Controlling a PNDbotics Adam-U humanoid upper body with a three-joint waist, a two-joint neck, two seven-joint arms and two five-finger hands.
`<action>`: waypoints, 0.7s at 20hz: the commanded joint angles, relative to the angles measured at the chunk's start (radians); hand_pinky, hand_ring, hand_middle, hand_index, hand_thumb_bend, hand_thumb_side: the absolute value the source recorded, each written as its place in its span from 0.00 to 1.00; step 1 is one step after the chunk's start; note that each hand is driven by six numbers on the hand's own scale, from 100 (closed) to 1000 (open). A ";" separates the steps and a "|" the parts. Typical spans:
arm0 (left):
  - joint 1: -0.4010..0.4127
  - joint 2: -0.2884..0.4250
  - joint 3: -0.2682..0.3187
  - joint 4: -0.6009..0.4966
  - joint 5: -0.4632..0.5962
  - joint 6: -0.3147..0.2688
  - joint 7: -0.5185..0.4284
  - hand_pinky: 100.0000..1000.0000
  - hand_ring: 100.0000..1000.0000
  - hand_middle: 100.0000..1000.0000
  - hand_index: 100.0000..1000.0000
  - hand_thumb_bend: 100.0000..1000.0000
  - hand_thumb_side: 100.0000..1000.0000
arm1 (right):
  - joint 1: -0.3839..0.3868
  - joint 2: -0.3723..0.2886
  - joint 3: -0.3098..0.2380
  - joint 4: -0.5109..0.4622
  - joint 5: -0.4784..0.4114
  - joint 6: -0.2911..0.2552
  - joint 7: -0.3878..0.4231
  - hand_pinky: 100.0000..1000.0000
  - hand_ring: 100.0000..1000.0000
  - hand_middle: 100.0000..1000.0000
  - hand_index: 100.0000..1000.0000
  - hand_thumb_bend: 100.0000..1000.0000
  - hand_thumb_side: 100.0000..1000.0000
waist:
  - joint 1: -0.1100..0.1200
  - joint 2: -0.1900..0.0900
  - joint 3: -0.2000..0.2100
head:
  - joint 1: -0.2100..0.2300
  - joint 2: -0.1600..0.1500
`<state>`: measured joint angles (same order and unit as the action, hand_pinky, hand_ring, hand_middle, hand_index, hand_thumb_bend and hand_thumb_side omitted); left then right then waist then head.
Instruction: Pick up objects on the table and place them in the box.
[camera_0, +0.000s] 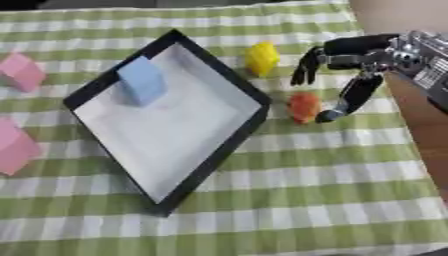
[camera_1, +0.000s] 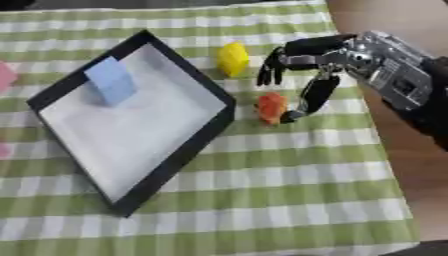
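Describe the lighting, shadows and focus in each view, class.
Left eye view: soft even light, faint shadow beside the blue block in the box, everything slightly blurred. Right eye view: same softness; the right hand casts little shadow near the orange piece.

Home-like table: green checked tablecloth (camera_0: 306, 190), toy blocks (camera_0: 19, 71).

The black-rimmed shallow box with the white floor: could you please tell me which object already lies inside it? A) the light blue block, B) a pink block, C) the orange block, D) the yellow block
A: the light blue block stands inside the black-rimmed shallow box, near its far corner, while the yellow block, the orange block and the pink blocks lie outside on the green checked cloth.
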<state>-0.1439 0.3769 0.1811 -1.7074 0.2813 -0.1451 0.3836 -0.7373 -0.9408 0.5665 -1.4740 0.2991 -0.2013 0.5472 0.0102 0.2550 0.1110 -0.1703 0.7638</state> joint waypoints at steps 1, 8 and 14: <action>-0.007 0.013 0.004 -0.011 0.004 -0.001 -0.005 0.79 0.77 0.82 0.81 0.03 0.81 | -0.012 -0.010 -0.008 0.012 0.010 -0.008 0.003 0.79 0.69 0.60 0.72 0.44 0.10 | 0.011 -0.016 0.001 | 0.000 -0.006; -0.005 0.011 0.004 -0.011 0.002 0.001 -0.005 0.79 0.77 0.82 0.81 0.03 0.81 | -0.013 0.004 -0.001 0.029 0.015 -0.015 0.010 0.79 0.68 0.57 0.69 0.43 0.08 | 0.011 -0.015 0.001 | 0.001 -0.006; -0.003 0.008 0.003 -0.012 0.003 0.001 -0.005 0.79 0.77 0.82 0.81 0.03 0.81 | -0.004 0.027 0.006 0.053 0.032 -0.019 0.013 0.78 0.64 0.51 0.65 0.42 0.02 | 0.014 -0.014 0.000 | 0.003 -0.008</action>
<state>-0.1421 0.3689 0.1810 -1.7074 0.2813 -0.1429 0.3812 -0.7329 -0.8987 0.5771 -1.4259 0.3224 -0.2165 0.5599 0.0103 0.2552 0.1110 -0.1699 0.7637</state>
